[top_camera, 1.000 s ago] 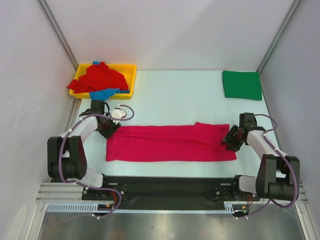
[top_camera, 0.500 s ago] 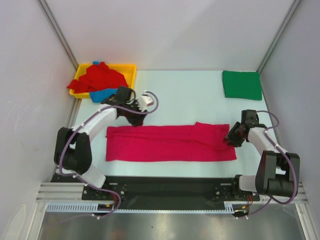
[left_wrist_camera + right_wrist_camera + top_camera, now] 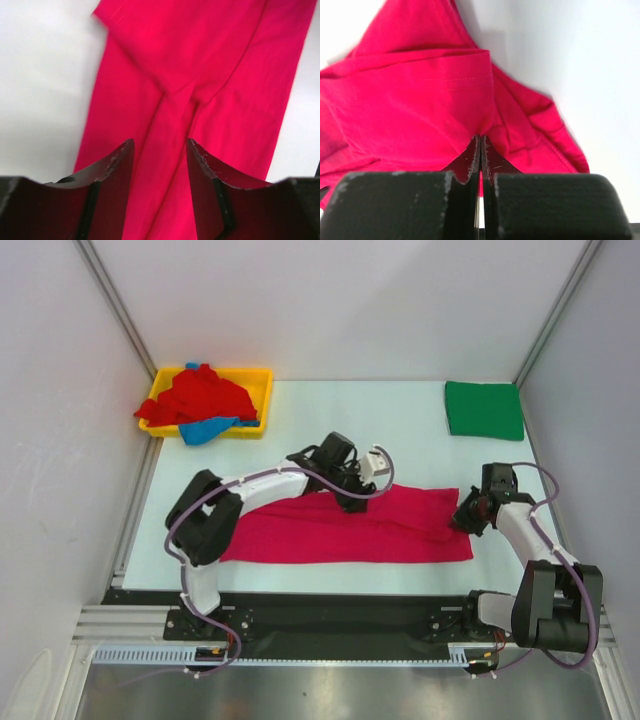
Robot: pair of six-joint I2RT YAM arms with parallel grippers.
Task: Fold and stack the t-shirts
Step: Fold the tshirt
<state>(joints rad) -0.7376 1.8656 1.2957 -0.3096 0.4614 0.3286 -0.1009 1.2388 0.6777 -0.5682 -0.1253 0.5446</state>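
Note:
The magenta-pink t-shirt (image 3: 330, 535) lies folded in a long strip across the near table. It also shows in the left wrist view (image 3: 200, 60) and the right wrist view (image 3: 420, 100). My left gripper (image 3: 358, 495) reaches over the strip's far edge near its middle; its jaws (image 3: 160, 145) are open and empty above the cloth. My right gripper (image 3: 463, 520) is shut on a bunched fold at the shirt's right end (image 3: 481, 137). A folded green t-shirt (image 3: 485, 410) lies flat at the back right.
A yellow tray (image 3: 262, 390) at the back left holds a crumpled red t-shirt (image 3: 195, 398) and a blue t-shirt (image 3: 208, 428) that hangs over its front rim. Grey walls close in left and right. The black mounting rail (image 3: 330, 615) runs along the near edge.
My left arm has swung right, from beside the tray at the shirt's left end to over the shirt's middle. My right gripper has closed on the right end.

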